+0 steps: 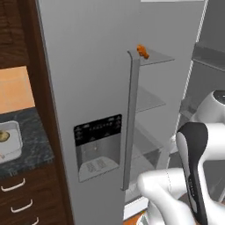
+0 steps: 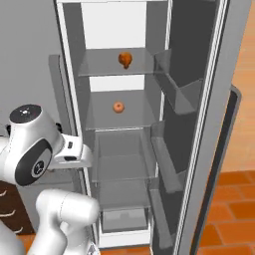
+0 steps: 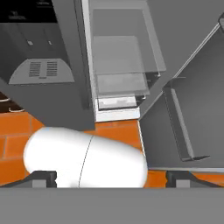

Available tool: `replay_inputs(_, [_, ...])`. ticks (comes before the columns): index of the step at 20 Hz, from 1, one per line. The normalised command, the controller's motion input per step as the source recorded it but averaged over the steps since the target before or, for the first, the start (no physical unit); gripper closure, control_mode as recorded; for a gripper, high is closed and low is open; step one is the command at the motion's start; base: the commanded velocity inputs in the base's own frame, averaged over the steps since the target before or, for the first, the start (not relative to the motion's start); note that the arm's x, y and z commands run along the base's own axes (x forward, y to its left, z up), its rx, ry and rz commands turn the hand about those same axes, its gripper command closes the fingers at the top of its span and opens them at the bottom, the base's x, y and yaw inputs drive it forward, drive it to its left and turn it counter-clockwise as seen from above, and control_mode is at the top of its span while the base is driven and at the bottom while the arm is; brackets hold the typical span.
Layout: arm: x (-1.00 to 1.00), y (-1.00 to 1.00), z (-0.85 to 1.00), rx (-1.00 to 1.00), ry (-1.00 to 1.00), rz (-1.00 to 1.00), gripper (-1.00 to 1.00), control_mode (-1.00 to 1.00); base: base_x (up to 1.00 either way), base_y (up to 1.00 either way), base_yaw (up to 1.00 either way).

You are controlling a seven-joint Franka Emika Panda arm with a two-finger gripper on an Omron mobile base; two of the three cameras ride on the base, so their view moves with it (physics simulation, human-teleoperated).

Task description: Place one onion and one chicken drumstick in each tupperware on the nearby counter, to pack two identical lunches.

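- Two dark fingertips (image 3: pixel 41 178) of my gripper (image 3: pixel 111 178) rise at the bottom of the hand view, set far apart, wide open with nothing between them.
- Beyond them I look down on an orange tiled floor (image 3: pixel 13 144) and the foot of the fridge (image 3: pixel 70 87), its smooth grey closed door carrying a dark dispenser panel (image 1: pixel 97 130) and a long upright bar handle (image 1: pixel 130 123).
- On my left in the left base view, the counter (image 1: pixel 37 145) is dark speckled stone over brown wood drawers with curved silver handles; one tupperware (image 1: pixel 15 132), pale, translucent and round-cornered, sits on it toward the picture's left edge, cut off by the frame. Small items lie inside it, which I cannot identify.
- The fridge's right door (image 2: pixel 209 124) stands open, with grey moulded bins along its inner side.
- Inside, clear glass shelves are stacked one above another. On the second shelf from the top (image 2: pixel 117 117) one onion (image 2: pixel 118 107), a small smooth orange ball, rests near the middle, toward the back.
- Farthest up, on the top shelf (image 2: pixel 109 67), one chicken drumstick (image 2: pixel 125 60) sits glazed orange-brown, its bulbous end uppermost and its long axis roughly upright, the thin end downward. It lies directly above the onion, well apart from my gripper.
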Motion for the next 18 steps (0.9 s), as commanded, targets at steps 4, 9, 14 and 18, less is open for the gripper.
replay_inputs(4, [0.0,0.0,0.0,0.0,0.0,0.0,-1.0,1.0,0.66,-0.01,0.12])
replay_inputs(9, [0.0,0.0,0.0,0.0,0.0,0.0,-1.0,1.0,0.48,-0.4,0.13])
replay_inputs(14, [0.0,0.0,0.0,0.0,0.0,0.0,-1.0,1.0,0.38,-0.43,0.13])
replay_inputs(18, [0.0,0.0,0.0,0.0,0.0,0.0,-1.0,1.0,0.71,0.0,0.1])
